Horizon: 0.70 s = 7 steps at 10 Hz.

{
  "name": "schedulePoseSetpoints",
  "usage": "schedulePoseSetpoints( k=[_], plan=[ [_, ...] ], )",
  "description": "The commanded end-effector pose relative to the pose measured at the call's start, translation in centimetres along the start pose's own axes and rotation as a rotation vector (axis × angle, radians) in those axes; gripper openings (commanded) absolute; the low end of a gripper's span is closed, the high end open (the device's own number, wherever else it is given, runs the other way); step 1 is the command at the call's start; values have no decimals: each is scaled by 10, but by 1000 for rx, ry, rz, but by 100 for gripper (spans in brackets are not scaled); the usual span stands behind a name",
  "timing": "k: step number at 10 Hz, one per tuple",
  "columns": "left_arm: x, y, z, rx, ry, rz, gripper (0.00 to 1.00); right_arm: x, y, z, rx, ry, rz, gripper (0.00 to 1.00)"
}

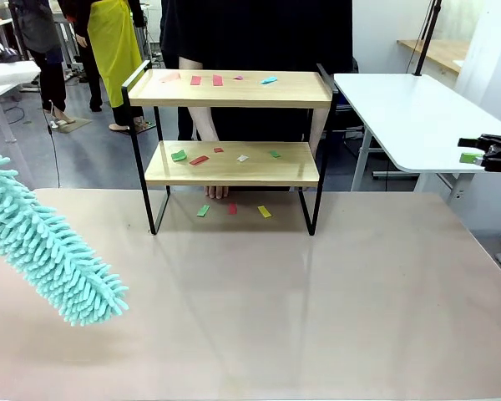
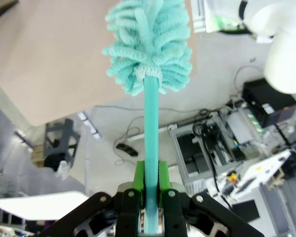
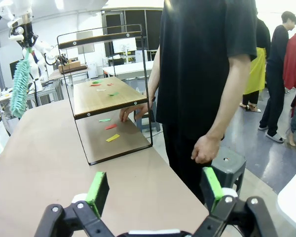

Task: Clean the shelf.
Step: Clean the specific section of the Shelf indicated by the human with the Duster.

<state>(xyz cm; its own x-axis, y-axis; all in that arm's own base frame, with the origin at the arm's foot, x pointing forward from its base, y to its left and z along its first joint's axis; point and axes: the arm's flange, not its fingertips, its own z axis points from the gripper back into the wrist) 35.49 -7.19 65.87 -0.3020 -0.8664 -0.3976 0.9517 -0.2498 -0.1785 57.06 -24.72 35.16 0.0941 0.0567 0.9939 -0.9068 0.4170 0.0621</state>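
The shelf (image 1: 234, 100) stands in the upper middle of the front view, at the far side of the tan table (image 1: 334, 317), its black legs on the tabletop. Small paper scraps (image 1: 217, 80) in red, pink and blue lie along its top board. More in green, red and white lie on the lower board (image 1: 234, 177), and three lie on the table between the legs.

A person in black stands right behind the shelf. In the right wrist view one hand (image 3: 133, 111) is down at the table's far edge, below the lower board, and the other (image 3: 205, 148) hangs at the person's side.

At the lower left of the front view a fluffy teal duster (image 1: 50, 251) slants over the table, well apart from the shelf. In the left wrist view the left gripper (image 2: 150, 173) is clamped on the duster's teal handle, green pads (image 2: 138, 175) tight on both sides.

The right gripper (image 3: 155, 187) holds nothing, its fingers spread wide. In the front view it sits at the right edge, beside a white table (image 1: 409, 109).
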Motion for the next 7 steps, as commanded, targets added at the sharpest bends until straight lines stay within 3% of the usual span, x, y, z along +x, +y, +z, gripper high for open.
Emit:
schedulePoseSetpoints(
  k=[1,4,6,7],
  plan=[
    [6,-26,-7,65,-156,20,13,3,0,-1,1,-2,6,100],
    [41,-30,-32,74,-431,39,13,3,0,-1,1,-2,6,100],
    [104,-35,-41,41,-609,324,13,3,0,-1,1,-2,6,100],
    [131,-33,-44,31,-650,450,13,3,0,-1,1,-2,6,100]
  ],
)
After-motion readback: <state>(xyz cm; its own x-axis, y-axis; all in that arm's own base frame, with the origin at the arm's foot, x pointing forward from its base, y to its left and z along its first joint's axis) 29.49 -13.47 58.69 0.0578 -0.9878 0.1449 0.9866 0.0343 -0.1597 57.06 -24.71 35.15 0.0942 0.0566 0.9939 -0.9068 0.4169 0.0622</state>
